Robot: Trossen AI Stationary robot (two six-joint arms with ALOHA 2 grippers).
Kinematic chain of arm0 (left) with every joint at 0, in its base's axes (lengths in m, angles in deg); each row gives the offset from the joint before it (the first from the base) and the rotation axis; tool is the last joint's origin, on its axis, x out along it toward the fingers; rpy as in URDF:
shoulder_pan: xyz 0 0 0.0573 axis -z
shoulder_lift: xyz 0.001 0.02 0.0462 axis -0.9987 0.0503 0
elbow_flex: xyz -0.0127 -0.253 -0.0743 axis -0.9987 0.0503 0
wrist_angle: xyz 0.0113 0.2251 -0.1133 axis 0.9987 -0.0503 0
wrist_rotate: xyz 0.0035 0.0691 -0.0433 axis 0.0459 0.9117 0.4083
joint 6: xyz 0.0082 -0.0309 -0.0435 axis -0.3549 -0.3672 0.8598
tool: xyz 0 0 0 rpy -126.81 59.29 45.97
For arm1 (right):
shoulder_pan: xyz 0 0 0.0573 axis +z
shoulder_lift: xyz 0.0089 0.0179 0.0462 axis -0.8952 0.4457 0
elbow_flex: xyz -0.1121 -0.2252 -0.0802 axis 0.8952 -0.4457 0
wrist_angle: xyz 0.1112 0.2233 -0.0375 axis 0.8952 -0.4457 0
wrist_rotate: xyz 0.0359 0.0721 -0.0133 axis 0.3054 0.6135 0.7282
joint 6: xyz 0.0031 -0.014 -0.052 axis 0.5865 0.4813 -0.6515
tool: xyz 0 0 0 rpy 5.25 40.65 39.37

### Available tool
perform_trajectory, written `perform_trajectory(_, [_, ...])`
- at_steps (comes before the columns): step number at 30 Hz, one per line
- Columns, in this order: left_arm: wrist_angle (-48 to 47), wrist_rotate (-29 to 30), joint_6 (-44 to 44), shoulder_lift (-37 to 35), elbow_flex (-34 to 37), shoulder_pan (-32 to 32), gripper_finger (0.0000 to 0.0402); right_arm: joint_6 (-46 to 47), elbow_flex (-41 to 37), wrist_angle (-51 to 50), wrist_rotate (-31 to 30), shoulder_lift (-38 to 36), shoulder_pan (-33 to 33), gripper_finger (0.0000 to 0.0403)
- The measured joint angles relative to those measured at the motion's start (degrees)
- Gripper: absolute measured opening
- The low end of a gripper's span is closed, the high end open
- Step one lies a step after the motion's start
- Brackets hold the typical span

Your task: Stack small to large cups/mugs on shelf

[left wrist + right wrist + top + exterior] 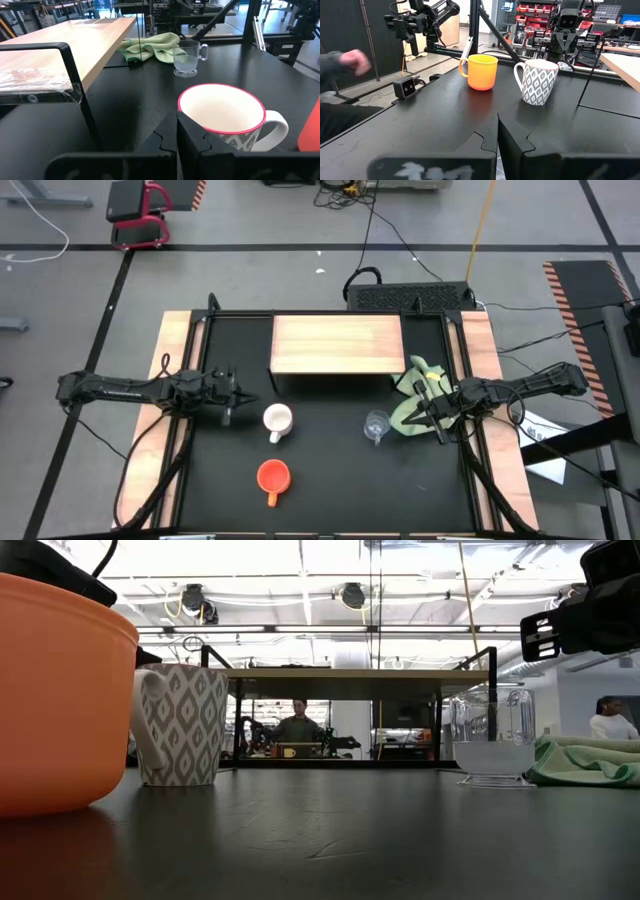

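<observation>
Near the table's left edge the left pincer (243,399) is kept shut and empty beside the white mug (277,420); the right pincer (427,411), likewise shut and empty, is parked over the green cloth (415,405) — nothing is on the shelf (337,344) yet.

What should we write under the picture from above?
Both grippers, left and right, shut, wait beside three cups below an empty shelf.

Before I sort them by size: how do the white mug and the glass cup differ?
The white mug is opaque with a grey leaf pattern and pink rim; the glass cup is clear and plain. The mug looks wider; the cup slimmer. The mug stands nearer the left gripper, the cup beside the green cloth. Both stand upright, handled.
</observation>
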Motion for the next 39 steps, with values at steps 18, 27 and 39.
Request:
perform_trajectory(18, [2.0,2.4,0.0,0.0,0.0,0.0,0.0003,0.0,0.0,0.0,0.0,0.0,0.0,0.0])
perform_trajectory(27, [8.1,3.0,1.8,0.0,0.0,0.0,0.0003,0.0,0.0,0.9,0.0,0.0,0.0,0.0])
perform_trajectory(39, [14.7,-1.5,2.4,0.0,0.0,0.0,0.0003,-2.6,0.0,0.9,0.0,0.0,0.0,0.0])
